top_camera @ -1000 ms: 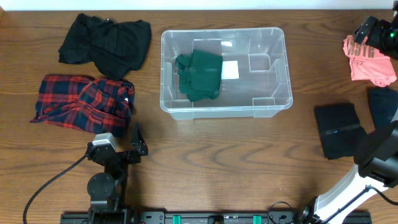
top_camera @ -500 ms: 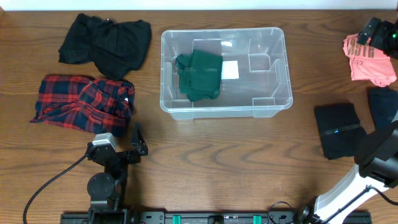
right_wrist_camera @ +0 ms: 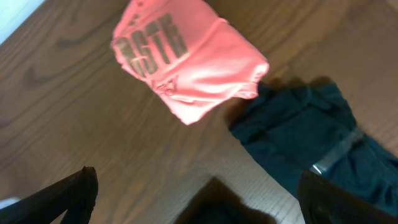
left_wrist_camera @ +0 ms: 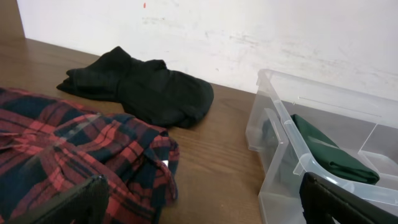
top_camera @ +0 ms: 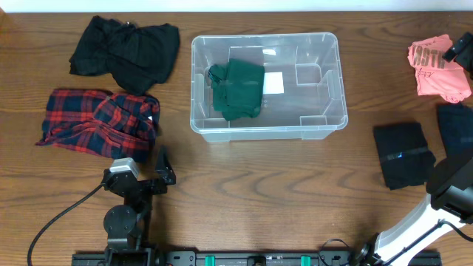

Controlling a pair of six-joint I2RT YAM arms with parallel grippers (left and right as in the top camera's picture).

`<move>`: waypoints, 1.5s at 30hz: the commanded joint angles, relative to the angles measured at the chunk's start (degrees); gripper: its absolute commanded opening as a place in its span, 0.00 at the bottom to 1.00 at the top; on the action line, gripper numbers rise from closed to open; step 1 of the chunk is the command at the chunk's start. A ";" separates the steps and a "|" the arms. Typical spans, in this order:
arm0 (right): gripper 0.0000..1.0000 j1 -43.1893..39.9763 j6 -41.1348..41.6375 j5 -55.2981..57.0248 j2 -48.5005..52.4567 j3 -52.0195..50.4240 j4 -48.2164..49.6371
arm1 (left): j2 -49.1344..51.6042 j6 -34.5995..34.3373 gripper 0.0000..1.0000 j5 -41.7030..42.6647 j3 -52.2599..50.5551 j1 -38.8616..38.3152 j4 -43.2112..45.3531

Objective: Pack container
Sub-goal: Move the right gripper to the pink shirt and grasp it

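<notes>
The clear container (top_camera: 195, 89) stands at the table's centre back, with a white label (top_camera: 274, 83) on its base. A folded green garment (top_camera: 238, 90) lies in its left part. In the left wrist view the container (left_wrist_camera: 278, 134) and the green garment (left_wrist_camera: 333, 157) are at the right. My left gripper (top_camera: 161, 167) is open and empty, well above the table in front of the plaid shirt (top_camera: 96, 122). My right gripper (top_camera: 461, 52) is open and empty at the far right edge, above the pink shirt (top_camera: 434, 72).
A black garment (top_camera: 126, 48) lies at the back left. A dark folded garment (top_camera: 403, 155) and another dark one (top_camera: 454, 125) lie at the right, near the right arm's base. The right wrist view shows the pink shirt (right_wrist_camera: 186, 59) and a dark garment (right_wrist_camera: 311, 143).
My right gripper has moved to the right, from over the pink shirt's top toward the edge of the overhead view. The left arm has not moved.
</notes>
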 commanded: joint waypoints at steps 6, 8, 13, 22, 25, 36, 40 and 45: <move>0.99 -1.53 6.27 2.54 0.81 0.02 -1.22 | -0.26 0.92 0.98 -1.07 -1.20 0.26 -1.99; 0.99 -1.81 6.27 2.43 0.81 -0.09 -1.57 | -0.26 0.92 0.98 -1.07 -1.20 0.26 -1.97; 0.99 -2.05 5.31 0.96 0.83 -0.66 -1.42 | -0.26 0.92 0.98 -1.07 -1.20 0.26 -1.99; 0.99 -0.96 2.08 -5.33 2.99 -4.37 4.87 | -0.26 0.92 0.98 -1.07 -1.20 0.26 -1.97; 0.99 -0.20 0.94 -5.31 4.46 -5.81 8.02 | -0.26 0.92 0.98 -1.07 -1.20 0.26 -1.97; 0.99 1.07 -17.27 -9.05 8.72 -6.75 18.62 | -0.26 0.92 0.98 -1.07 -1.20 0.26 -1.97; 0.99 0.94 -24.90 -10.78 9.29 -6.78 20.83 | -0.26 0.92 0.98 -1.07 -1.20 0.26 -1.99; 0.99 -2.69 -20.87 -14.51 11.85 -6.78 24.33 | -0.26 0.92 0.98 -1.07 -1.20 0.26 -1.97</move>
